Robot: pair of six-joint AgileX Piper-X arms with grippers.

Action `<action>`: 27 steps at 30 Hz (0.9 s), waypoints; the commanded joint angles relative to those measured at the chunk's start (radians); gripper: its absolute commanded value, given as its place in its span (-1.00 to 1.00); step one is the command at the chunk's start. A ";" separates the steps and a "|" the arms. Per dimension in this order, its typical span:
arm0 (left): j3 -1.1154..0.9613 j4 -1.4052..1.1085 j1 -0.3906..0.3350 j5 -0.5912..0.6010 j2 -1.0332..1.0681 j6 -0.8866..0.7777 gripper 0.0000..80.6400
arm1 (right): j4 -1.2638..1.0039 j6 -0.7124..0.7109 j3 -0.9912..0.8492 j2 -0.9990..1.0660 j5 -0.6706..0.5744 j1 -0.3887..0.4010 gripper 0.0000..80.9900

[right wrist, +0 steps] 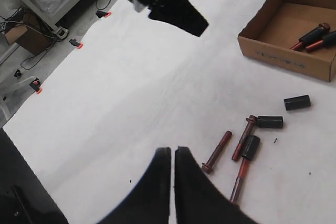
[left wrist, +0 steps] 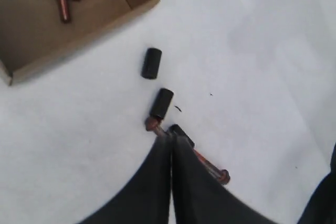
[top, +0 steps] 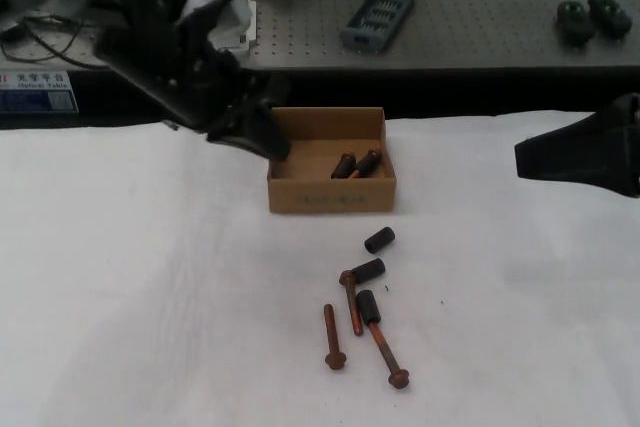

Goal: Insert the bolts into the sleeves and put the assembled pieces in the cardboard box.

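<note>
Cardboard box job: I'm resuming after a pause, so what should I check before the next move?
1. Left gripper empty: ok, shut on nothing.
2. Right gripper open to grasp: not ok, shut.
3. Cardboard box has room: ok, two assembled pieces inside.
4. Loose sleeve free to grasp: ok, lies apart.
5. Bare bolt reachable: ok, touches nothing.
6. Sleeved bolt fully seated: not ok, sleeve far from the head.

Bare worktop lies open on both sides of the scattered bolts and sleeves, while the left tool hangs over the left wall of the cardboard box.
</note>
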 commanded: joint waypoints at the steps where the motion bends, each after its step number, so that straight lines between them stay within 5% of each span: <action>1: 0.186 0.055 0.000 0.009 -0.206 0.073 -0.98 | 0.021 -0.009 -0.003 0.002 -0.008 -0.005 -0.93; 15: 0.725 -0.058 0.000 0.025 -0.640 0.100 -0.98 | 0.291 0.022 -0.003 0.002 0.088 0.019 -0.93; 25: 0.901 -0.058 0.000 0.016 -0.910 0.100 -0.98 | 0.288 0.092 -0.003 0.088 0.152 0.161 -0.98; 27: 0.915 -0.061 0.000 0.006 -0.954 0.100 -0.98 | 0.281 0.121 -0.003 0.120 0.152 0.193 -0.81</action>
